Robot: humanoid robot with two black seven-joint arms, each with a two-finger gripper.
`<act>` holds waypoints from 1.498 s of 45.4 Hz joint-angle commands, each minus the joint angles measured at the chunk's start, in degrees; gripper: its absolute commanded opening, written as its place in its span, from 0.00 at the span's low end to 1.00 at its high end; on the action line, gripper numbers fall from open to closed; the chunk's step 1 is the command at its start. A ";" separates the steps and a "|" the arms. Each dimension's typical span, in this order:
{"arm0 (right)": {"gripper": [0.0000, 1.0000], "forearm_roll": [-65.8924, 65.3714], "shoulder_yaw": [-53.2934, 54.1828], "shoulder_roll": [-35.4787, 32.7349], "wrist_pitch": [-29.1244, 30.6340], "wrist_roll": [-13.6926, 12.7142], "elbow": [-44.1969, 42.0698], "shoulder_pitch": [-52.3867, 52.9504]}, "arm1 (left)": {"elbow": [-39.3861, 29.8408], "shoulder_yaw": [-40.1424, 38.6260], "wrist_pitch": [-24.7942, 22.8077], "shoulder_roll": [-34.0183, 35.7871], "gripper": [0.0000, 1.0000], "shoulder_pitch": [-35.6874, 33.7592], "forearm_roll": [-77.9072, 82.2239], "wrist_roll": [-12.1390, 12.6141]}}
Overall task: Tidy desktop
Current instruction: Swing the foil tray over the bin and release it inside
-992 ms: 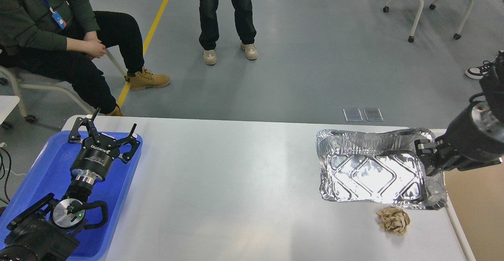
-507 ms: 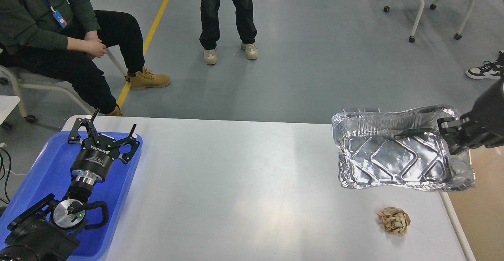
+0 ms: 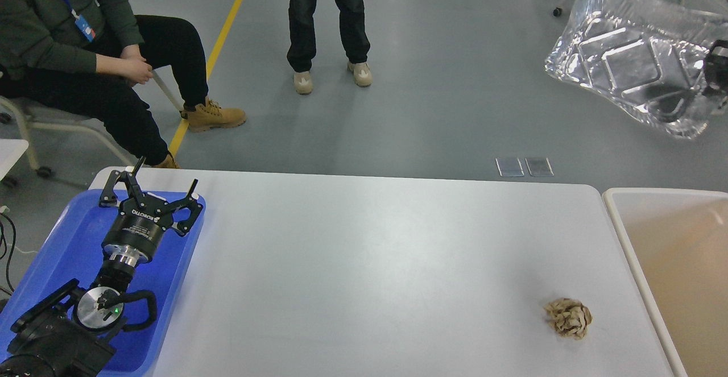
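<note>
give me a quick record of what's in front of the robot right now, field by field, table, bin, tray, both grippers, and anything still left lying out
desktop: white, mostly bare
left on desktop: one crumpled brown paper ball, near the right end
foil pan: lifted in the air, tilted, at upper right
right gripper: at the frame edge, at the foil pan's rim; grip unclear
left gripper: open, over the blue tray
tan bin: beside the desktop's right end; visible part holds nothing
</note>
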 commanded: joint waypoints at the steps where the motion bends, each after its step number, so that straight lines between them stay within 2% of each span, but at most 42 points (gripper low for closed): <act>1: 0.00 9.61 10.86 -6.63 -22.32 -3.61 -14.49 -19.03 | 0.00 0.08 0.01 -0.03 0.99 -0.05 0.01 0.00; 7: 0.00 9.18 24.39 -10.50 -26.81 -6.96 -27.05 -35.37 | 0.00 0.17 0.01 0.06 0.99 -0.13 0.01 0.00; 13: 0.00 8.91 33.45 -11.12 -26.11 -7.93 -40.95 -51.72 | 0.00 0.35 0.01 0.06 0.99 -0.22 0.01 0.00; 24: 0.00 8.73 49.45 -9.81 -21.63 -8.28 -58.27 -73.88 | 0.00 0.35 0.01 0.06 0.99 -0.22 0.01 -0.09; 25: 0.00 8.73 53.03 -8.50 -20.15 -8.80 -62.11 -77.55 | 0.00 0.43 0.01 0.15 0.99 -0.31 0.01 -0.09; 33: 0.00 8.73 64.57 -2.60 -15.57 -10.04 -74.70 -88.48 | 0.00 0.43 0.01 0.15 0.99 -0.31 0.01 -0.09; 52: 0.00 8.73 78.72 5.22 -14.16 -10.39 -76.65 -99.64 | 0.00 0.43 0.01 0.15 0.99 -0.31 0.01 -0.09; 68: 0.00 8.65 81.02 8.74 -14.07 -8.81 -76.65 -104.39 | 0.00 0.43 0.01 0.15 0.99 -0.31 0.01 -0.09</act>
